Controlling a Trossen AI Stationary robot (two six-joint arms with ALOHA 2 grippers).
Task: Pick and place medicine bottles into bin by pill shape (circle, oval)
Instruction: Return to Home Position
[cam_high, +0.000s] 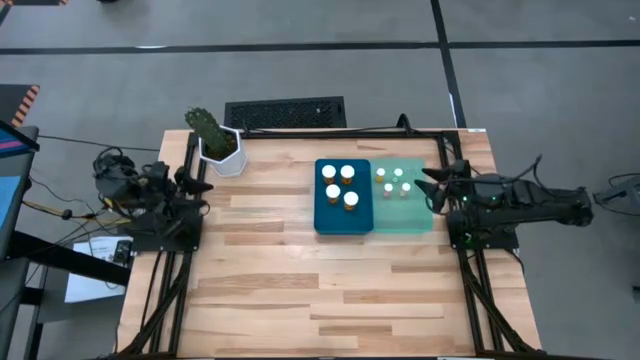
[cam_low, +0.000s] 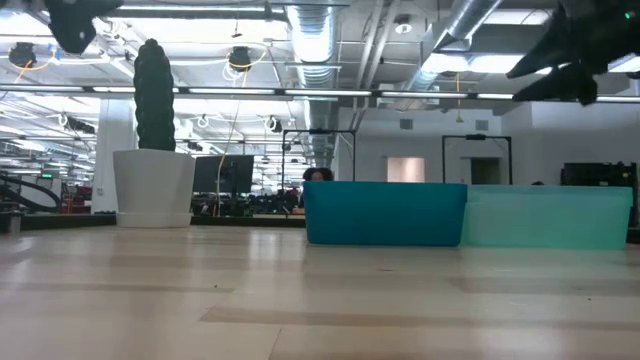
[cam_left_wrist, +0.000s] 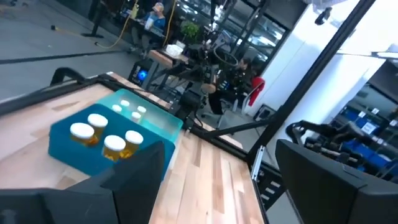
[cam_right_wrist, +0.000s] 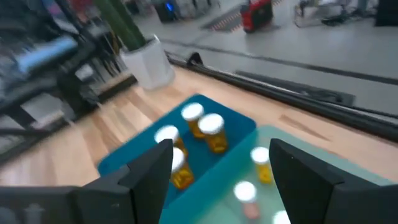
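Observation:
Several amber medicine bottles with white caps (cam_high: 340, 185) stand upright in a dark blue bin (cam_high: 325, 222) at the middle of the table's far half. Several smaller ones (cam_high: 393, 181) stand in the pale green bin (cam_high: 420, 222) touching its right side. Both bins also show in the low view, blue (cam_low: 385, 213) and green (cam_low: 548, 217). My left gripper (cam_high: 203, 184) hovers open at the table's left edge, high above the wood, with nothing between its fingers (cam_left_wrist: 140, 171). My right gripper (cam_high: 430, 186) hovers open over the green bin's right rim, fingers (cam_right_wrist: 152, 165) apart and empty.
A cactus in a white pot (cam_high: 218, 148) stands at the far left of the table, and a black grille (cam_high: 285, 112) lies beyond the far edge. Bare wooden tabletop (cam_high: 300, 290) fills the near half. People sit in the room beyond (cam_left_wrist: 155, 12).

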